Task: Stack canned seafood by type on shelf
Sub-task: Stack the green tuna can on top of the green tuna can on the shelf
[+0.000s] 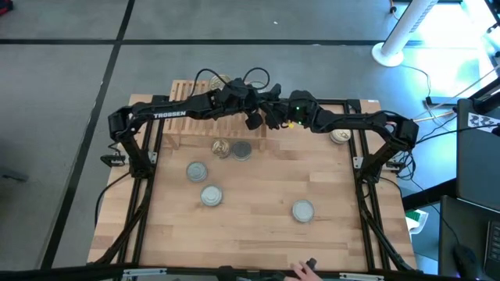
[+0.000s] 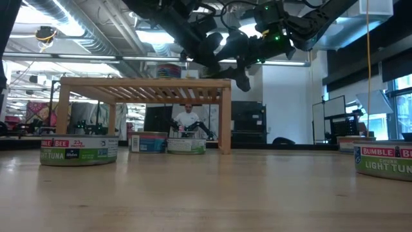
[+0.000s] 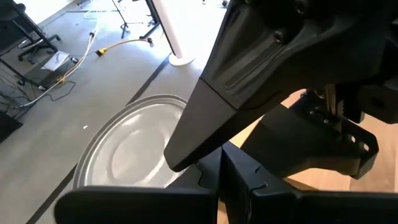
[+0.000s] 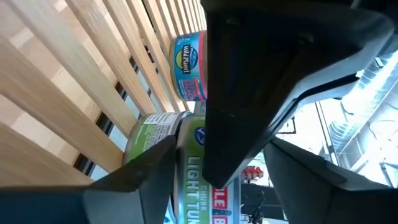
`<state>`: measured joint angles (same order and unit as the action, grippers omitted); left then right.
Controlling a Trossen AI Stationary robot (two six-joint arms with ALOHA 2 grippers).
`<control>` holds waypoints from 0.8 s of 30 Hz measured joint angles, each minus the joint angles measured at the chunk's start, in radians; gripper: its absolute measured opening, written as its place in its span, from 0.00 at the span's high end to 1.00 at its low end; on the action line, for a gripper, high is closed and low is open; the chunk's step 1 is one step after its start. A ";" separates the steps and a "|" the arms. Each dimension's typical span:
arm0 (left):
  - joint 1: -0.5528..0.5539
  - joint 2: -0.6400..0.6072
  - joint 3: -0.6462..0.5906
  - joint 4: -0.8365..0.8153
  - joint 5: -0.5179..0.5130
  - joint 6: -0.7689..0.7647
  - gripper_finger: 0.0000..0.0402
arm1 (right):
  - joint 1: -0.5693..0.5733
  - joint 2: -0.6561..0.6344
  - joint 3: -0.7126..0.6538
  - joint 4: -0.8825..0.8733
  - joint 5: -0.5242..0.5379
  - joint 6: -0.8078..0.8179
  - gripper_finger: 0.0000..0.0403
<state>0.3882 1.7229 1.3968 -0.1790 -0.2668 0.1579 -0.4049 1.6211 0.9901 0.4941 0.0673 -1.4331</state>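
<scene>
Six loose tins [image 1: 211, 195]: spread over the wooden surface [image 1: 258, 234] in the high view, one of them beside the right arm's elbow.
Shelf [image 1: 181, 92]: at the far edge of the surface, with one tin [image 1: 218, 81] on its slats.
Left arm pose: reaches in from the left, stretched across the shelf, with the left claw [image 1: 238, 97] over the slats.
Right arm pose: reaches in from the right, elbow bent, with the right claw [image 1: 269, 115] just beside the left one at the shelf's right end.
Low view, arms: both hang above the shelf top, tangled together, so I cannot assign each part to an arm.
Low view, tins: one tuna tin [image 2: 78, 149] is left of the shelf, two more [image 2: 149, 142] stand just in front of it, and another [image 2: 386, 160] is at the far right.
Low view, background: a person [image 2: 188, 119] is seen beneath the shelf.
Left wrist view: a silver lid [image 3: 124, 149] lies close ahead of the left claw, with floor beyond it.
Left claw state: closed; I cannot tell whether it holds anything.
Right wrist view: a light tuna tin [image 4: 193, 180] sits within the right claw over the slats, and a blue-and-red tin [image 4: 189, 65] is just beyond it.
Right claw state: I cannot tell whether it grips the tin or is loose around it.
</scene>
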 joint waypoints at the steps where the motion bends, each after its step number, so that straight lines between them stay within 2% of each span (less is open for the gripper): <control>1: 0.000 0.000 0.000 0.001 0.000 0.000 0.99 | 0.000 0.000 0.000 0.001 0.000 0.000 0.39; 12: 0.000 -0.001 0.000 -0.008 -0.035 0.000 0.99 | 0.000 0.000 0.000 0.006 0.007 -0.001 0.38; 17: 0.000 -0.002 0.001 -0.039 -0.050 -0.001 0.99 | 0.001 -0.007 0.000 0.003 0.007 0.090 0.39; 24: -0.009 -0.018 0.001 -0.046 -0.062 0.017 0.99 | 0.001 -0.051 0.000 0.004 0.042 0.105 0.40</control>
<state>0.3790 1.7048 1.3979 -0.2254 -0.3288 0.1746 -0.4042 1.5705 0.9901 0.4980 0.1095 -1.3283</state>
